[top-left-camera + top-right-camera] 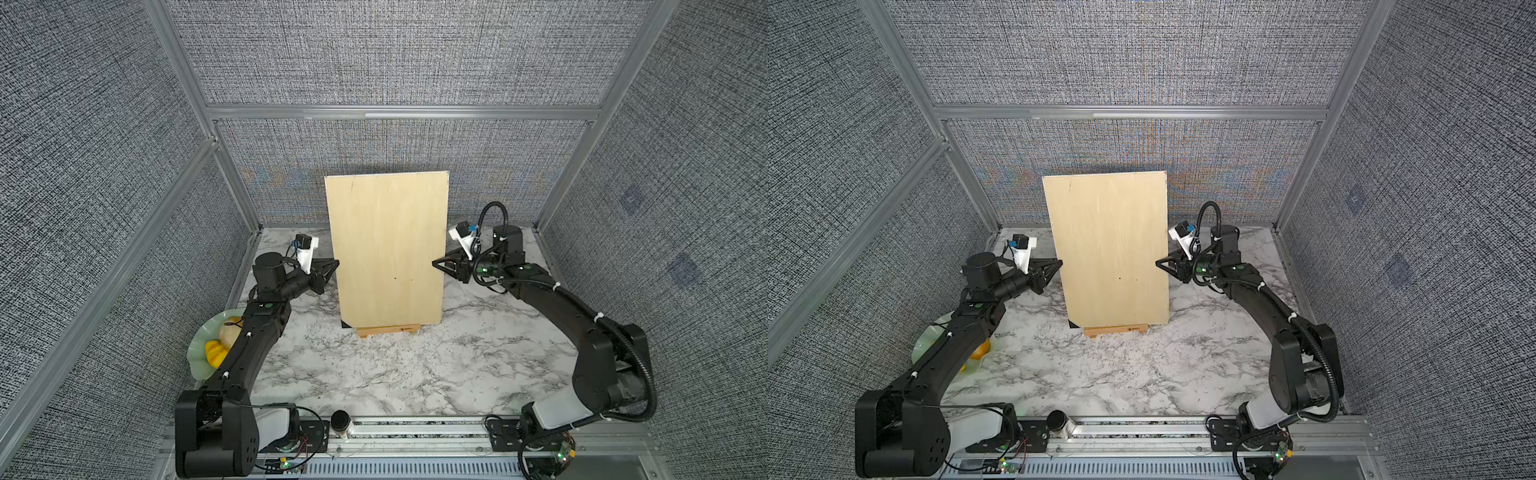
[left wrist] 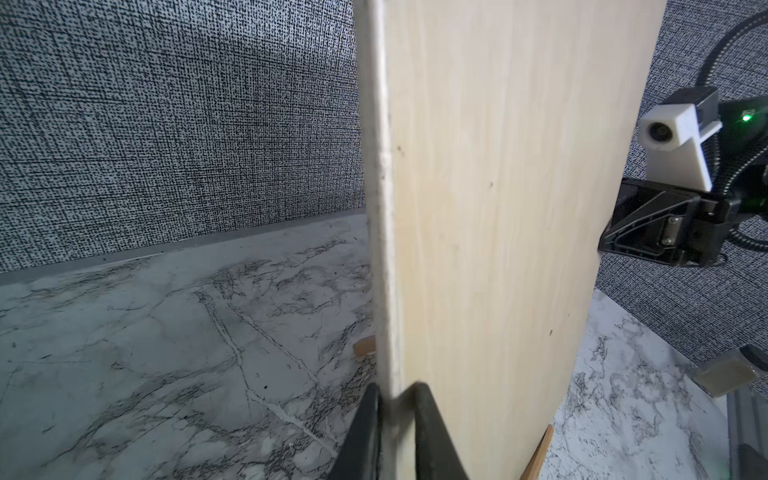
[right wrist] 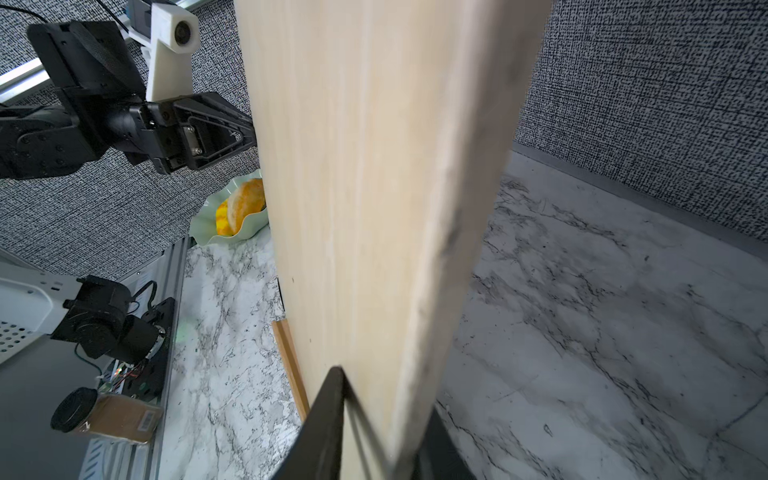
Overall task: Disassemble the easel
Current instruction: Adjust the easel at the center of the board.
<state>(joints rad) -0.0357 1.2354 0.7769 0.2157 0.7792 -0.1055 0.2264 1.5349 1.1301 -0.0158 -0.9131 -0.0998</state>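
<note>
The easel (image 1: 388, 330) stands mid-table on the marble table (image 1: 374, 374), almost all hidden behind a big pale plywood board (image 1: 386, 249) that leans on it. Only its orange-tan ledge bar (image 1: 1116, 330) w/ a small dark logo shows under the board's bottom edge in both top views; legs & strut can't be seen. The board stands near upright, bottom edge on the ledge. The left gripper (image 1: 336, 262) is at the board's left edge, approx. mid-height. In the left wrist view its fingers (image 2: 428, 432) sit one on each side of that thin edge, pinched onto the wood. The right gripper (image 1: 433, 262) meets the opp. edge at about the same height. In the right wrist view one finger (image 3: 328, 415) lies flat on the front face and the other is partly hidden behind the edge, so it looks clamped on the board too. Neither gripper touches the easel itself. A pale green plate (image 1: 199, 353) w/ yellow-orange pieces sits at the table's left side, partly under the left arm. A dark-lidded jar (image 1: 341, 422) lies on the front rail, well apart from the easel.
</note>
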